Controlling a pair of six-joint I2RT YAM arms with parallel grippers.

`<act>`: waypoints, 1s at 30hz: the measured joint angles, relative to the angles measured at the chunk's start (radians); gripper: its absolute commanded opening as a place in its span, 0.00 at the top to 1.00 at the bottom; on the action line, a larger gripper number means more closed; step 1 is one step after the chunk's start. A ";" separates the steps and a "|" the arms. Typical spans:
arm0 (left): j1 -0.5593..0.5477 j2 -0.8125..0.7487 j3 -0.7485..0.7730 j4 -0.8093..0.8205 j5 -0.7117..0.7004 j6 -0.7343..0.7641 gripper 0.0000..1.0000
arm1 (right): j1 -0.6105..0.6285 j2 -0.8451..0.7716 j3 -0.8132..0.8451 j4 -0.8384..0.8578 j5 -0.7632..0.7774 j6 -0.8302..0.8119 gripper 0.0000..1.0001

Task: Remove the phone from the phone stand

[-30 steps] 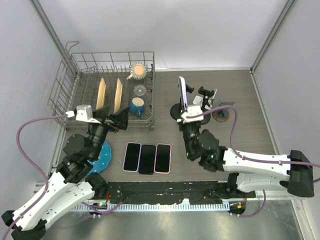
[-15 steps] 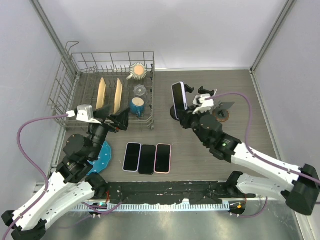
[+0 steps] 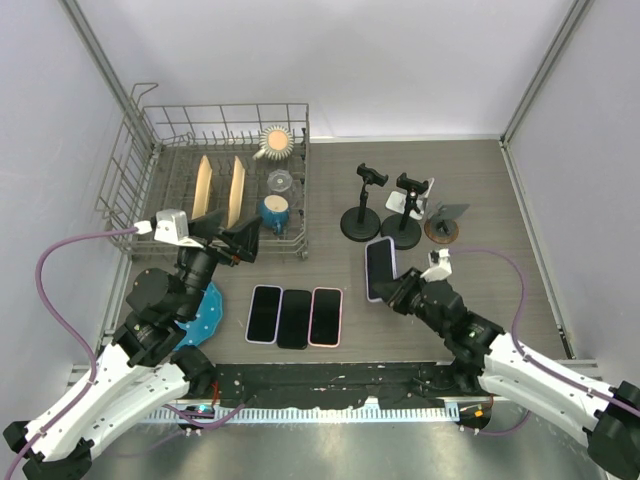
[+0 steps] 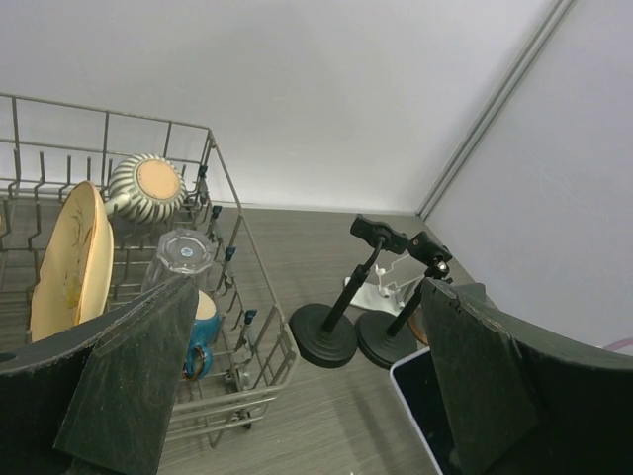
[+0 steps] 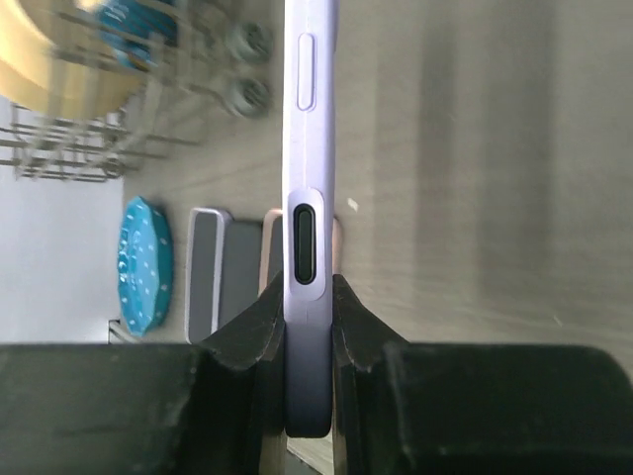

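Observation:
My right gripper [image 3: 396, 293] is shut on a lavender phone [image 3: 379, 268], holding it above the table, right of three phones lying flat. In the right wrist view the phone's edge [image 5: 308, 198] stands clamped between my two black fingers [image 5: 252, 336]. The two black phone stands [image 3: 358, 222] [image 3: 401, 231] stand empty at the back; both also show in the left wrist view [image 4: 326, 334]. My left gripper [image 3: 236, 243] is open and empty, raised beside the dish rack, with its fingers [image 4: 129, 381] spread wide.
A wire dish rack [image 3: 150, 190] at the back left holds plates, a glass, a blue mug and a striped cup. Three phones [image 3: 294, 316] lie side by side near the front. A teal dotted disc [image 3: 207, 312] lies left. A white stand [image 3: 420, 198] and brown coaster [image 3: 441, 231] sit right.
My right gripper has lifted the phone off the left stand and carried it toward the near side, lower and to the right. The left arm has not moved.

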 measured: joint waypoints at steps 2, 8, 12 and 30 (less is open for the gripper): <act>0.000 0.001 0.000 0.000 0.003 0.000 0.00 | 0.000 -0.025 -0.083 -0.002 -0.027 0.084 0.99; 0.000 0.013 0.000 0.000 0.007 0.000 0.00 | 0.015 0.059 -0.215 0.068 -0.108 0.248 0.99; 0.000 0.014 0.000 0.000 0.007 0.000 0.00 | 0.045 0.177 -0.215 0.183 -0.137 0.293 0.96; 0.000 0.015 0.000 -0.001 0.007 0.000 0.00 | 0.244 0.409 -0.156 0.303 -0.231 0.347 0.61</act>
